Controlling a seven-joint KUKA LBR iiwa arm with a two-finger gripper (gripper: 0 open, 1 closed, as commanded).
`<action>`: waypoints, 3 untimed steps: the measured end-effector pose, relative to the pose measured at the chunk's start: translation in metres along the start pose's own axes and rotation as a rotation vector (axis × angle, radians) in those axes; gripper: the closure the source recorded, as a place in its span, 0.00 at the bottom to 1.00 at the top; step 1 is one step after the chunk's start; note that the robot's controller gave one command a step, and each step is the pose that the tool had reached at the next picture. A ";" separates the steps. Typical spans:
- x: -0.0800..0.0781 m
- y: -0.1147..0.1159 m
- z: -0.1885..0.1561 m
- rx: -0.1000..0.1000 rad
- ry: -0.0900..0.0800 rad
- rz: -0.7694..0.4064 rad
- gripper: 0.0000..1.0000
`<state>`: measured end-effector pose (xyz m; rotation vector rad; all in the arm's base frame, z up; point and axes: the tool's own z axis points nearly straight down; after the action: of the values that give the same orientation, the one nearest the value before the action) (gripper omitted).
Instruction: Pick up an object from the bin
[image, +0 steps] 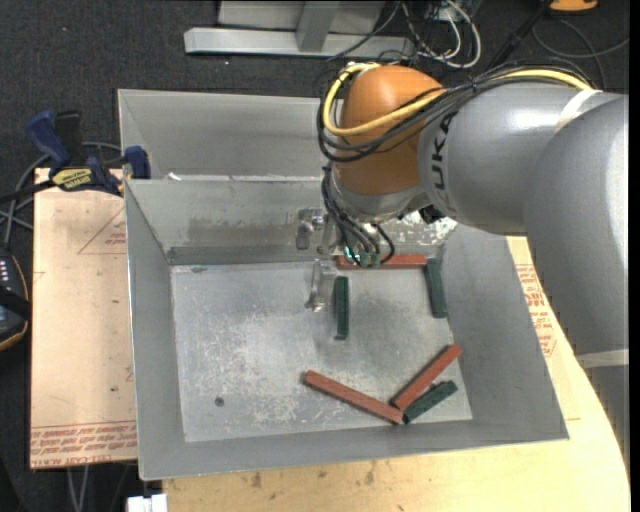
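My gripper (318, 292) hangs low over the back middle of the bin floor, under the orange-covered wrist. Right beside it, on its right, a short dark green stick (341, 306) lies upright in the view; whether they touch I cannot tell. A red-brown stick (402, 261) lies crosswise along the back wall, its left end hidden under the wrist. A second dark green stick (436, 288) lies further right, near the right wall.
Toward the front right, two red-brown sticks (350, 396) (429, 376) meet in a V, with a dark green stick (432, 400) alongside. The arm covers the bin's back right corner.
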<state>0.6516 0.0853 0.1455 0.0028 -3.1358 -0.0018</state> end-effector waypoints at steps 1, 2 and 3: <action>0.012 -0.051 0.004 0.002 -0.005 0.015 0.00; 0.009 -0.094 0.076 0.001 -0.009 -0.104 0.00; 0.002 -0.076 0.075 0.002 -0.010 -0.621 0.00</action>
<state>0.6494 0.0094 0.0706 0.9645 -2.9949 -0.0013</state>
